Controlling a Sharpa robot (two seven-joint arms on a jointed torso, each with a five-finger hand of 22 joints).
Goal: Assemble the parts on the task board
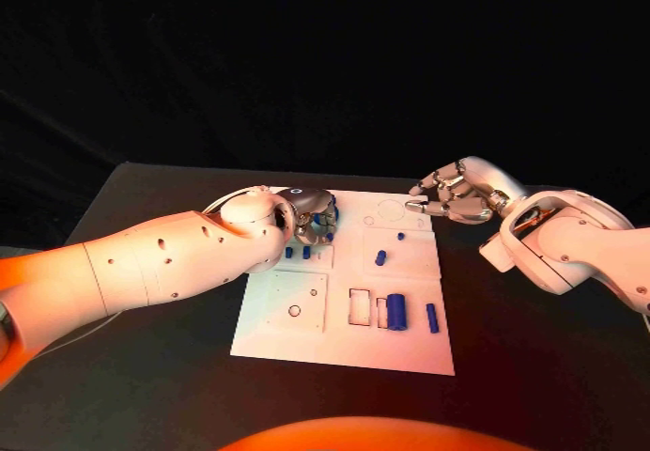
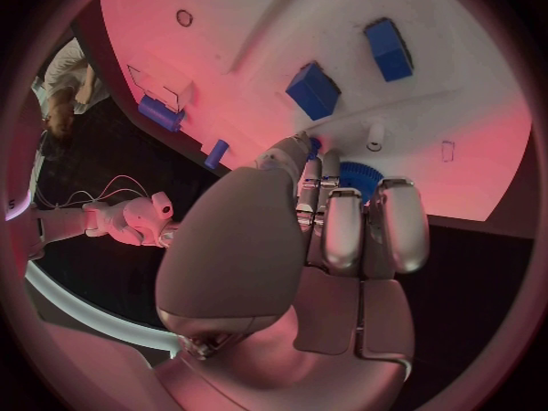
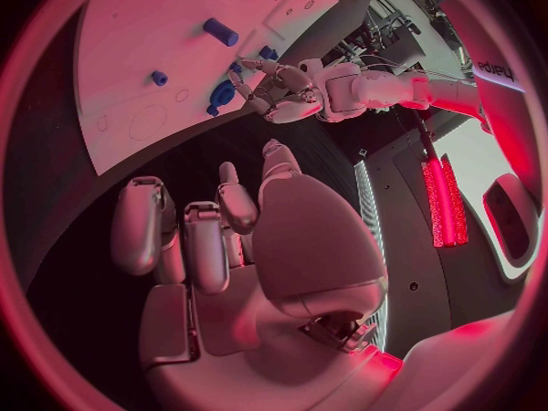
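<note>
In the head view the left hand (image 1: 309, 209) hangs over the far left part of the white task board (image 1: 407, 352), fingers curled down onto a blue part that is mostly hidden beneath them; just nearer on the board lie two small blue blocks (image 1: 298, 252). Two small blue pegs (image 1: 382, 256) sit near the board's middle, and a thick blue cylinder (image 1: 397, 311) and a thin blue rod (image 1: 432, 318) lie toward its near right corner, beside two empty rectangular slots (image 1: 359, 307). The right hand (image 1: 451, 198) hovers at the far right corner of the board, fingers curled in with nothing visible in them. In the left wrist view the fingers (image 2: 342, 228) close over a ribbed blue round part (image 2: 361, 175), their tips at a small blue peg beside it; whether the peg is truly pinched or only touched I cannot tell. The step in hand looks like grasping or seating this small peg, so the next move calls for a firm hold and a straight press or lift. The two blocks lie close to the fingers and could get knocked. In the right wrist view the right hand's fingers (image 3: 183, 237) are loosely curled and apart over the bare black table (image 3: 68, 247), beside the board's edge, holding nothing, well apart from the left hand (image 3: 274, 91).
</note>
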